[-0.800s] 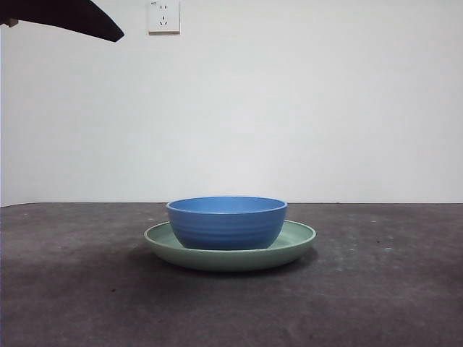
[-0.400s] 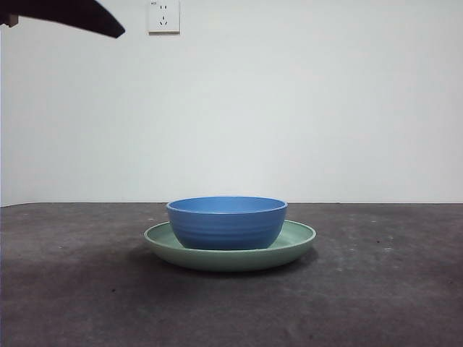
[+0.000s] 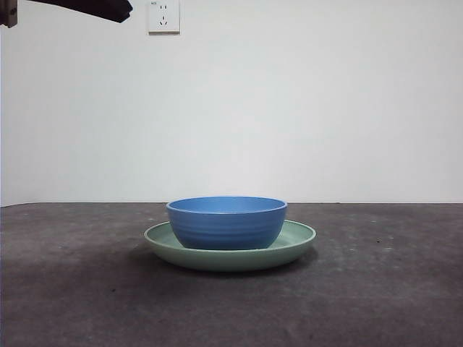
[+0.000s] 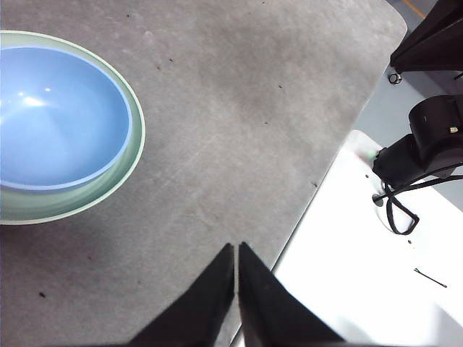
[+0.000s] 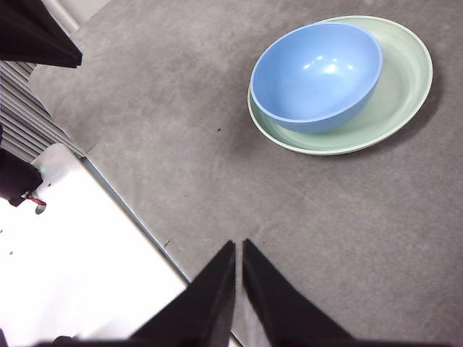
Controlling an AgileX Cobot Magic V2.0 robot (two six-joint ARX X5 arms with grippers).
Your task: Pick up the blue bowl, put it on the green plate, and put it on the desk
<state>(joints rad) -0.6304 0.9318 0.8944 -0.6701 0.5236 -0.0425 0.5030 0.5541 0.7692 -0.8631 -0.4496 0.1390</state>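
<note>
The blue bowl [image 3: 226,223] sits inside the green plate [image 3: 298,238] mid-bench [image 3: 376,296], open surface all around. Left pincer [image 4: 236,249] and right pincer [image 5: 238,247] are both closed and empty; the wrist views alone show them over the bench edge.

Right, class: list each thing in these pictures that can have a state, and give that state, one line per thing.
blue bowl: upright, empty, sitting on the green plate, not held.
green plate: flat on the desk, carrying the bowl.
desk: bears the plate.
left gripper: jaws shut, empty, away from the bowl.
right gripper: jaws shut, empty, away from the bowl.
wall socket: nothing plugged in.
</note>
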